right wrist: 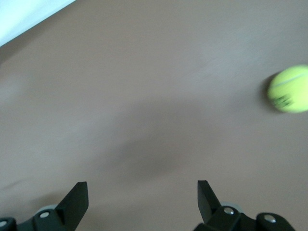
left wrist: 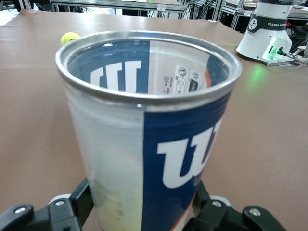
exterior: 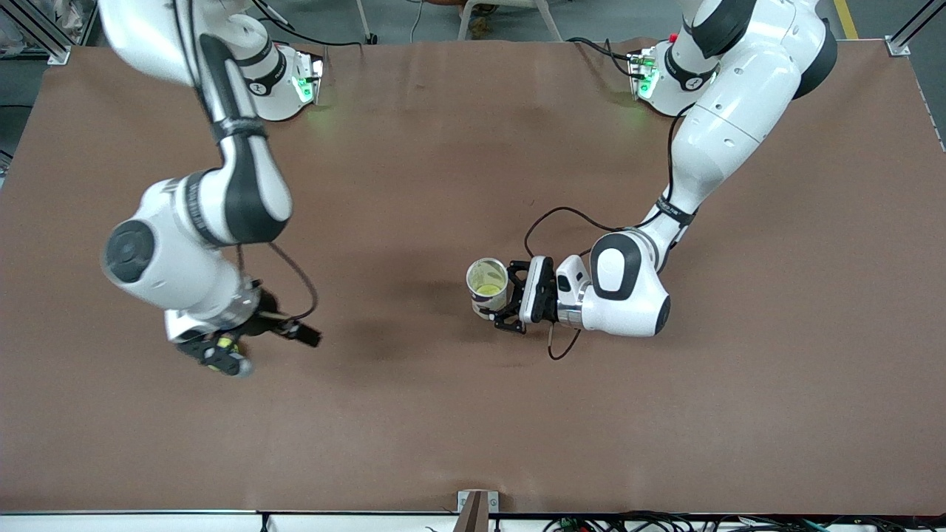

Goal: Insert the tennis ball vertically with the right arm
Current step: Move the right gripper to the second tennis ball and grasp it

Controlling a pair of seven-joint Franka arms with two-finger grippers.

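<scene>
over the table toward its own end, the right gripper (right wrist: 139, 202) hangs wide open near the tennis ball (right wrist: 289, 89); centre before closing, while the left gripper (exterior: 515, 299) clamps the can (exterior: 488, 286) upright.

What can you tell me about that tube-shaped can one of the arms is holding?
The can is a clear plastic tennis-ball tube with a silvery metal rim and a blue and white label bearing large white lettering. It has no lid, and its open mouth faces up; something yellow-green shows inside near the bottom. It stands upright near the middle of the brown table, toward the left arm's end. The left gripper clasps its lower part from the side, with the jaws closed on it.
</scene>
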